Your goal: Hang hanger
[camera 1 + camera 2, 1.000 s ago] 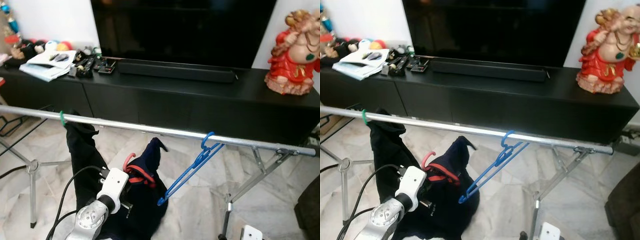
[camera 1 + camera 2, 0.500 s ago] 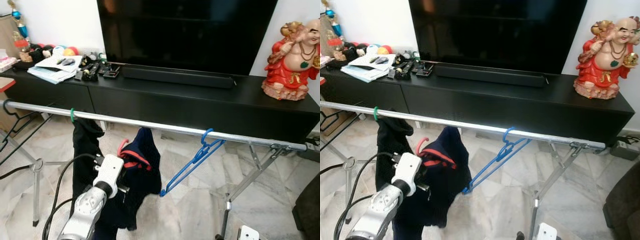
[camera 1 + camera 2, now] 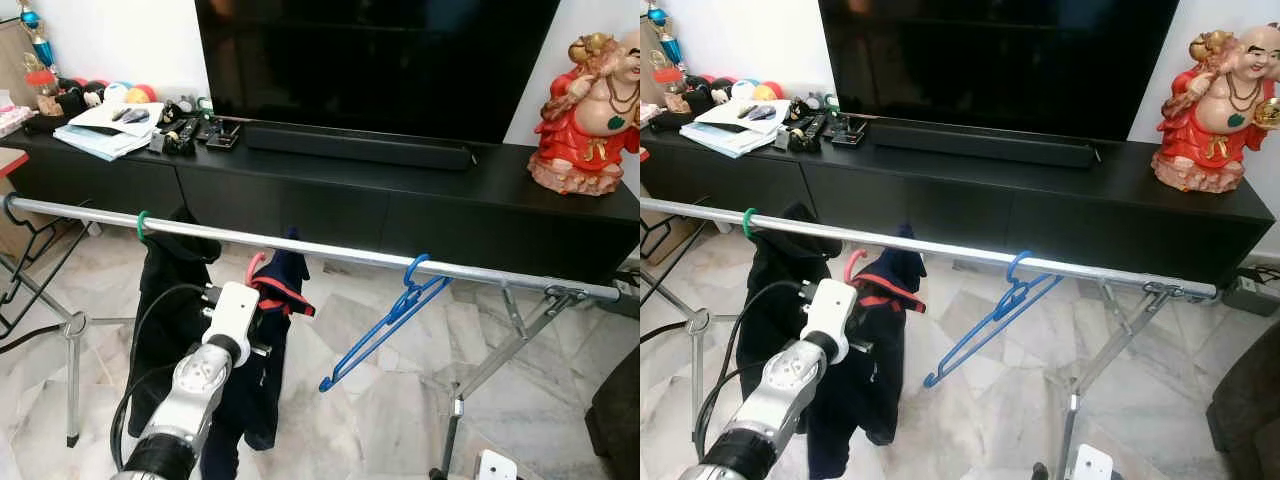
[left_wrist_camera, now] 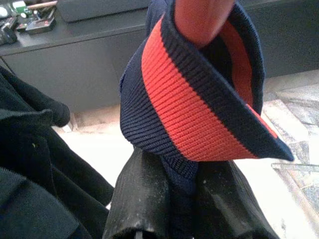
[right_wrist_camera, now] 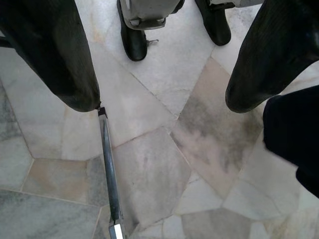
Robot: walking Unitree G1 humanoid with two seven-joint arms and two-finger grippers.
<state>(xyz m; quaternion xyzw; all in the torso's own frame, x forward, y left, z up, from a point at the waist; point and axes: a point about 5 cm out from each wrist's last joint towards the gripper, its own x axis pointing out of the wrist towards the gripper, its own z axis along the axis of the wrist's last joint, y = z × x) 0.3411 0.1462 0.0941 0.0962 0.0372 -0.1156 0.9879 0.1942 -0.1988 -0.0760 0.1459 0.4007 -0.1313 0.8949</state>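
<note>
Lower left of the left eye frame, our left end effector (image 3: pixel 262 318) sat just under the rail (image 3: pixel 330 253), fingers (image 4: pixel 142 196) closed on the navy garment with the red-striped collar (image 3: pixel 283 292). The pink hanger (image 3: pixel 255 269) inside that collar had its hook up close to the rail but, as far as we could judge, not over it yet. In the left wrist view the collar (image 4: pixel 199 94) filled the space right above the two pads, cloth pinched between them.

Step in hand: lifting the loaded hanger to the rail. Slot looked free between the dark garment on the green hanger (image 3: pixel 143 226) at left and the empty blue hanger (image 3: pixel 385 325) right of centre.

Next move, our read: raise a bit more, carry the hook over the top of the rail, lower until it seats, then let go. We couldn't tell which way the hook opening faced, so check that first.

Right end effector (image 5: pixel 164 64) was idle, pointed at the marble floor (image 5: pixel 149 169), fingers wide apart and holding nothing.

Black TV counter (image 3: pixel 420 190) behind the rail wasn't involved.
</note>
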